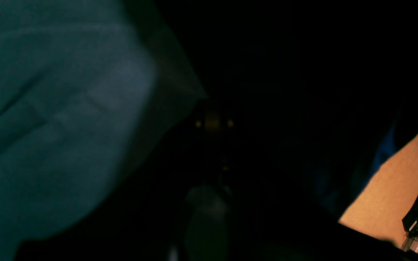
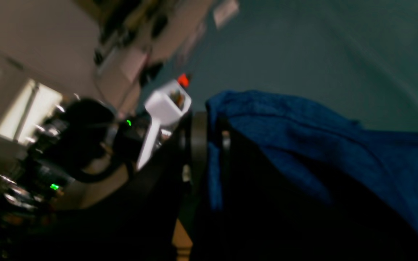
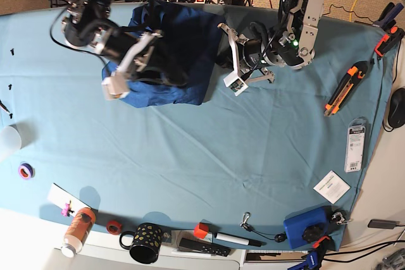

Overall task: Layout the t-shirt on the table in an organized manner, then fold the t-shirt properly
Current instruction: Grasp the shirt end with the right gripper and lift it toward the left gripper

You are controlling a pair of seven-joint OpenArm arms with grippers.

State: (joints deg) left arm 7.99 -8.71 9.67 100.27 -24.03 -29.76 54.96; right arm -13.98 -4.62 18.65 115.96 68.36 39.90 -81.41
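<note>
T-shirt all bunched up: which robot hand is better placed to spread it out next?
Probably the right hand: it sits over the crumpled t-shirt with blue cloth caught in it. The left hand only reaches the shirt's edge, shut.

An orange utility knife (image 3: 342,86) is seen at the right. A black dotted mug (image 3: 143,243), an orange bottle (image 3: 78,229) and a marker (image 3: 233,239) are lined along the near edge.

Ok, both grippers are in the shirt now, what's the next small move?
Probably draw the arms apart to spread it: the t-shirt sits bunched at the table's far edge, the right gripper and left gripper at opposite sides.
</note>
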